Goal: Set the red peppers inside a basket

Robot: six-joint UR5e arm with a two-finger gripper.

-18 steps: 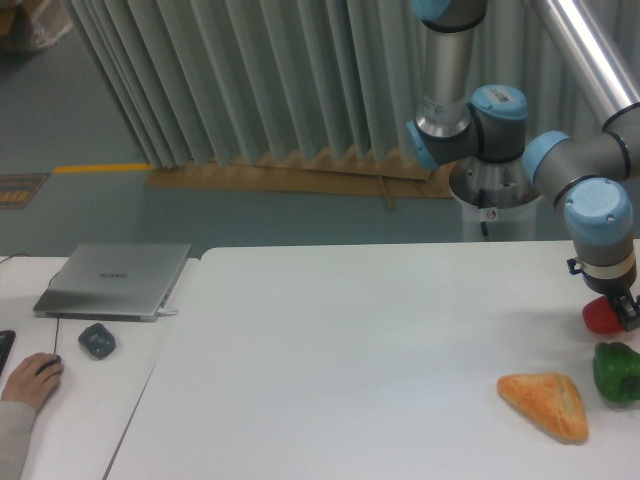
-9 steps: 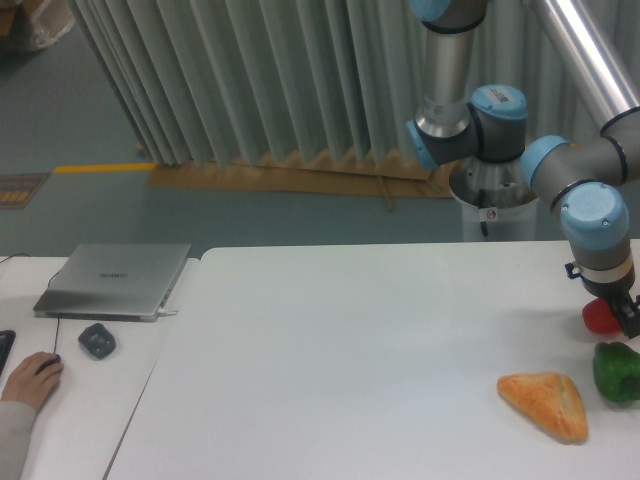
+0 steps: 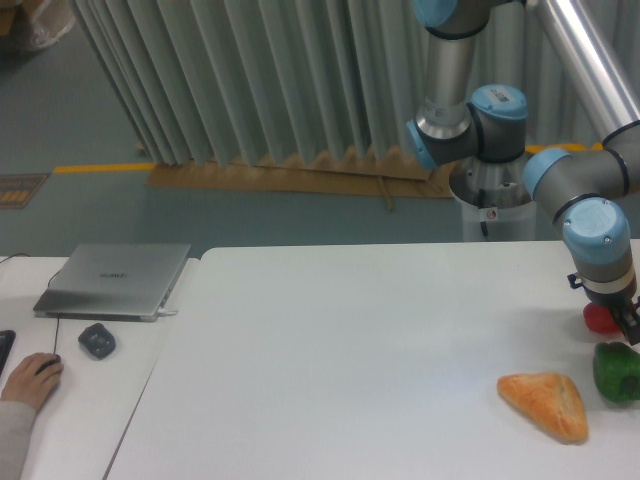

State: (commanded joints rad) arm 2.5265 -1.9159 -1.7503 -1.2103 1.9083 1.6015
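The red pepper (image 3: 599, 320) lies on the white table (image 3: 350, 340) at the far right, partly hidden behind my gripper (image 3: 630, 325). The gripper hangs below the blue-capped wrist at the frame's right edge, right beside the pepper and low over the table. Its fingers are mostly cut off by the frame edge, so I cannot tell whether they are open or closed on the pepper. No basket is in view.
A green pepper (image 3: 616, 372) lies just in front of the red one. An orange-tan bread wedge (image 3: 546, 404) lies to its left. On the left desk are a closed laptop (image 3: 115, 279), a dark grey object (image 3: 97, 340) and a person's hand (image 3: 30, 380).
The wrist has shifted slightly down. The gripper now covers more of the red pepper, which has stayed in place.
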